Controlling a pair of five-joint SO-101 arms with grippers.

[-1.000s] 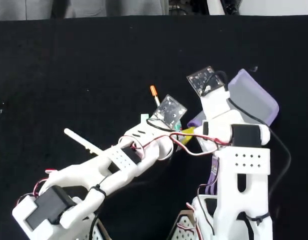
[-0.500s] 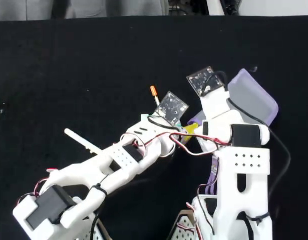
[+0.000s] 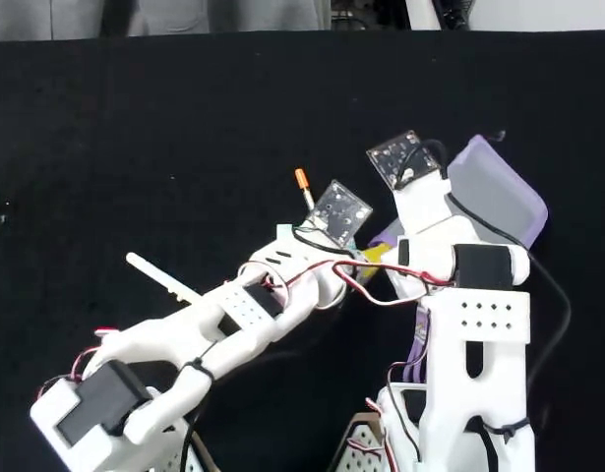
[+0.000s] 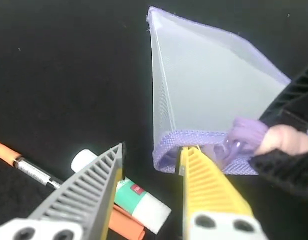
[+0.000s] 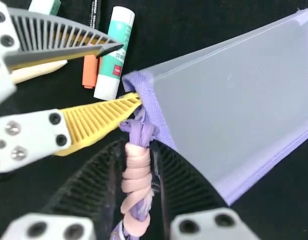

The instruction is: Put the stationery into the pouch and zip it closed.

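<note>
High view: pouch sits on the counter, by both arms' tips.
Left wrist: left jaws released, one at the pouch's corner; glue stick outside.
Right wrist: right jaws clenched on zip cord.
Risk: cord slips, mouth collapses.

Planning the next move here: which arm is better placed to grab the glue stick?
Left. The left gripper is open and hangs right beside the glue stick. The right gripper is shut on the cord of the pouch, so it looks occupied.
</note>
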